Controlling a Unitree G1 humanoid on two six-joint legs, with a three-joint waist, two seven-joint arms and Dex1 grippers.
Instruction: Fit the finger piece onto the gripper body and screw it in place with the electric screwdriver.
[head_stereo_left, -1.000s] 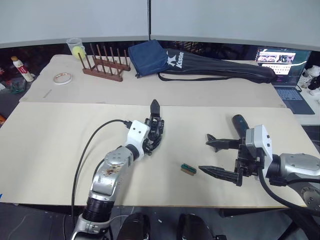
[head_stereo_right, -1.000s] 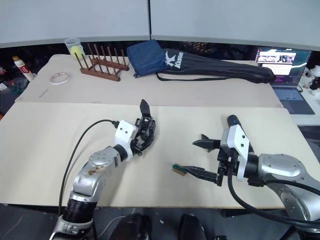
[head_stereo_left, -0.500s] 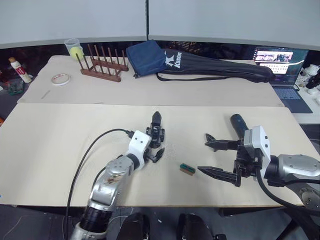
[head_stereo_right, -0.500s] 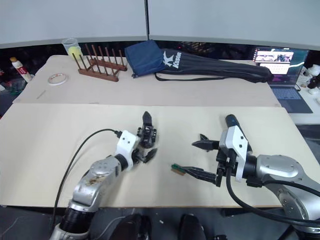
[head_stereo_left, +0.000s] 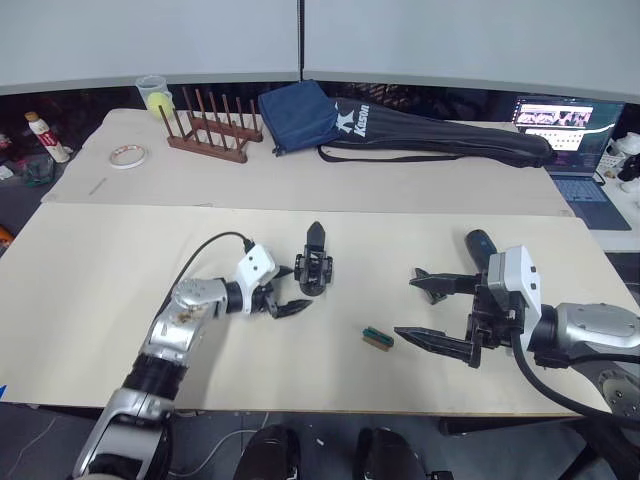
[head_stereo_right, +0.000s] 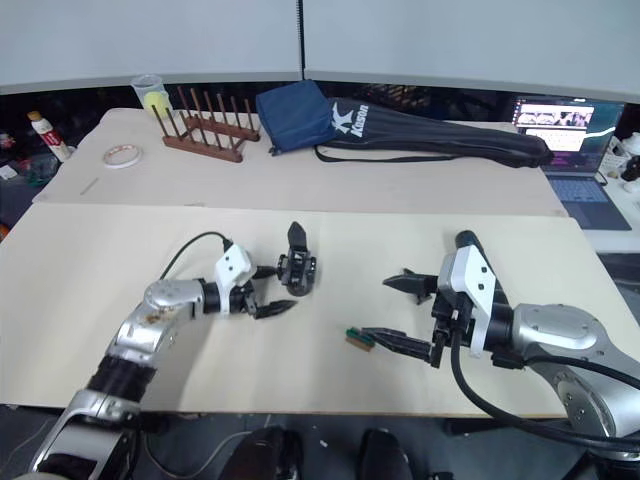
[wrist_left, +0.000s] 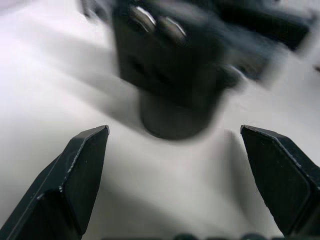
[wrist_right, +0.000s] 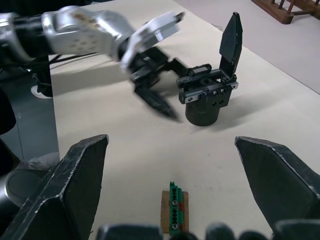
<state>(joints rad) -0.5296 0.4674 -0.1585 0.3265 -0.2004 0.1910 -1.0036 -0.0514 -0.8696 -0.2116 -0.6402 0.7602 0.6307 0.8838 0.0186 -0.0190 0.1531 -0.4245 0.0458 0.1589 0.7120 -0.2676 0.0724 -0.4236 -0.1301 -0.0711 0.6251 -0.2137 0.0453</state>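
The gripper body stands upright on the table, its pointed black finger sticking up. My left gripper is open just to its left, with one finger on each side of the body's near edge and no grip on it. In the left wrist view the gripper body sits just beyond the open fingertips. My right gripper hangs open and empty to the right. The electric screwdriver lies behind it on the table. The finger piece lies on the table, partly hidden beneath my right gripper's far finger.
A tiny green-and-red piece lies between the two grippers. At the back stand a wooden rack, a blue bag, a long black bag, a tape roll and a laptop.
My left gripper opened and let go of the gripper body, which now stands on the table. The left arm drew back to the left. The right arm stayed put.
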